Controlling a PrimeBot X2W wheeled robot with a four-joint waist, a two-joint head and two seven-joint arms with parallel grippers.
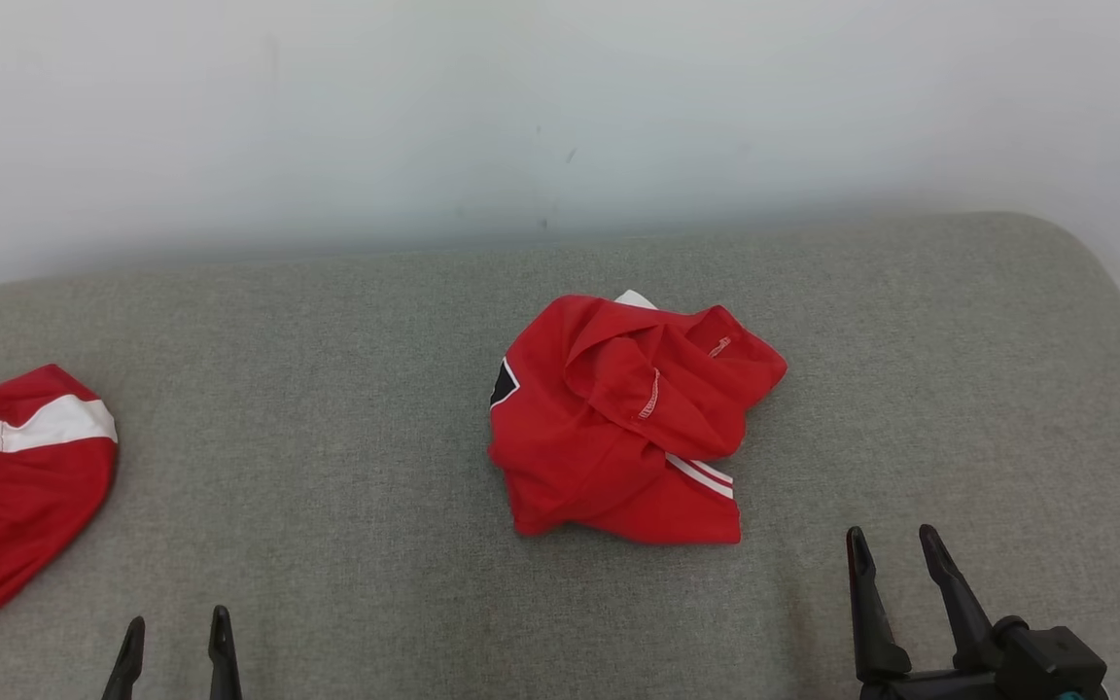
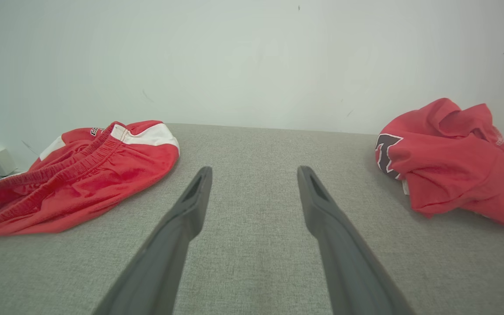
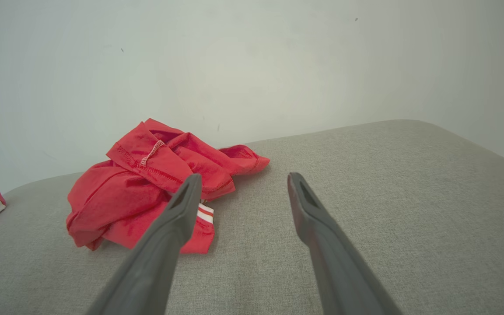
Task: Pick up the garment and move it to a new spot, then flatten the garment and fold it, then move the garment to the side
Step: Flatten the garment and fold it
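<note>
Red shorts point(image 1: 16, 486) are being seen lying at the left edge of the grey cushion point(image 1: 346, 389). The left gripper point(image 1: 179, 618) is being held spread, empty, over the cushion's near left. The crumpled red garment point(image 1: 618, 428) is being seen lying at the cushion's middle. The right gripper point(image 1: 891, 533) is being held spread, empty, over the cushion's near right.

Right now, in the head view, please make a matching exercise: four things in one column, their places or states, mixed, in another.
1 crumpled red garment
2 red shorts
3 left gripper
4 right gripper

A lower right, open
B far left of the cushion
C lower left, open
D middle of the cushion

Pairs: 1-D, 2-B, 3-C, 4-A
</note>
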